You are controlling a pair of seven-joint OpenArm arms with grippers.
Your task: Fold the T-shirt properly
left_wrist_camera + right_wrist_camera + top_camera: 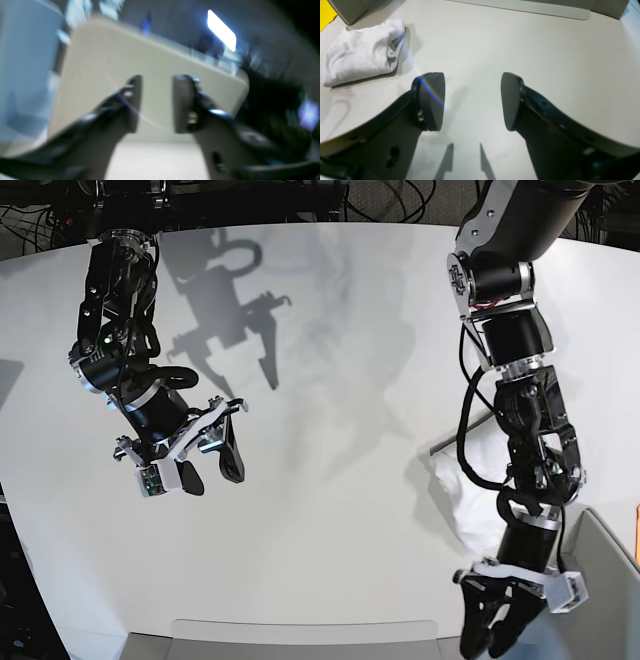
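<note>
1. The T-shirt (362, 51) is seen as a folded white bundle lying on the pale tabletop (520, 50), ahead and to the left of the right tool (472, 100) in the right wrist view, well apart from it.
2. In the base view the T-shirt (452, 490) is partly hidden behind the left arm (520, 390); a broad white part is seen beside that arm.
3. The right tool (205, 455) is held above bare tabletop with its jaws wide apart; nothing is gripped between them, and their shadows are cast on the surface just below.
4. The left tool (156, 102) is shown in a heavily blurred picture with a clear gap between its fingers (181, 102); nothing is seen held there.
5. In the base view the left tool (500, 625) is found at the near edge of the tabletop, just past the T-shirt, with nothing seen in its dark fingers.
6. A grey bin-like object (600, 580) is seen just beside the left tool, and a flat grey tray edge (300, 638) lies along the near edge.
7. A yellow patch (326, 12) is visible beyond the T-shirt, at the corner of the right wrist view.
</note>
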